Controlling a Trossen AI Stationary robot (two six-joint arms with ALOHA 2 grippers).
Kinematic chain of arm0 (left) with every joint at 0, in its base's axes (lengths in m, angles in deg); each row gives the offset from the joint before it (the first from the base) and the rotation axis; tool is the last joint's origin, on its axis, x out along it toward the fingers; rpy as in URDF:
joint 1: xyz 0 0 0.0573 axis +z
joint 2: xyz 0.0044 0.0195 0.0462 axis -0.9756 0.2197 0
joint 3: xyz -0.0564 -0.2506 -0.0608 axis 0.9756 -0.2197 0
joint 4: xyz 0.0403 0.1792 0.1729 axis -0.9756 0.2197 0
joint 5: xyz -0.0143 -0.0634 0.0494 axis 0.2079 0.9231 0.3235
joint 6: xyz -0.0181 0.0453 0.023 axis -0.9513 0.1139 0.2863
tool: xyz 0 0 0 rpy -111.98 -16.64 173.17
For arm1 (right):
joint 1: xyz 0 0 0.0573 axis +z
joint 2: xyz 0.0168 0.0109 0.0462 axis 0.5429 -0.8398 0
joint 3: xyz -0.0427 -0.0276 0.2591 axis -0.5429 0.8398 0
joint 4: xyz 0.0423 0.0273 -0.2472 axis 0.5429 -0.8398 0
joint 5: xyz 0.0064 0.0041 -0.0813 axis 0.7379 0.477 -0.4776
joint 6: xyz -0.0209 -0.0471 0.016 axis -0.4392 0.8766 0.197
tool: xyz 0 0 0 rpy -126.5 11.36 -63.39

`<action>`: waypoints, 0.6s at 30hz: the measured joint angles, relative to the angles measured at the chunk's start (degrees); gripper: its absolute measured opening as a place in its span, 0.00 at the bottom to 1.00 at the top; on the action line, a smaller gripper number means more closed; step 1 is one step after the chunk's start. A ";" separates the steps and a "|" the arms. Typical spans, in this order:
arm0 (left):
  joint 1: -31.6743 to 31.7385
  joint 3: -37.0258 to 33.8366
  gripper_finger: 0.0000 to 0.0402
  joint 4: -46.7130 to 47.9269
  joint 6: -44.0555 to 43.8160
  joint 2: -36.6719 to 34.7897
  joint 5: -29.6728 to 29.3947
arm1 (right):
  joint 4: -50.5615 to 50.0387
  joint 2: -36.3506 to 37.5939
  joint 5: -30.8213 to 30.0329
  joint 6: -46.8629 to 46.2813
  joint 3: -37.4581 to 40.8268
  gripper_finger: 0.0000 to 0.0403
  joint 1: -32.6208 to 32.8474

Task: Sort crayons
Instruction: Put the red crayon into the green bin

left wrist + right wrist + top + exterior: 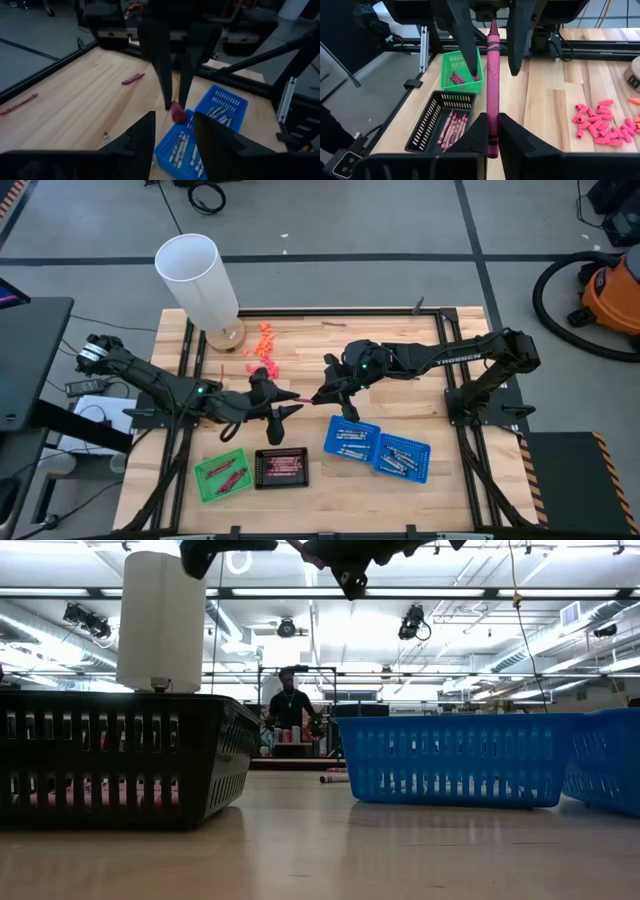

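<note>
A long magenta crayon (492,85) with a dark printed wrapper band near its pointed tip is clamped between the right gripper (492,131) fingers, above the table's middle. The left gripper (283,412) faces it, fingers spread either side of the crayon's tip, not touching it.
</note>
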 joint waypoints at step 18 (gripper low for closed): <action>1.33 0.00 0.23 -1.39 -0.35 -0.01 0.74 | -0.07 0.00 0.02 -0.05 0.00 0.09 0.00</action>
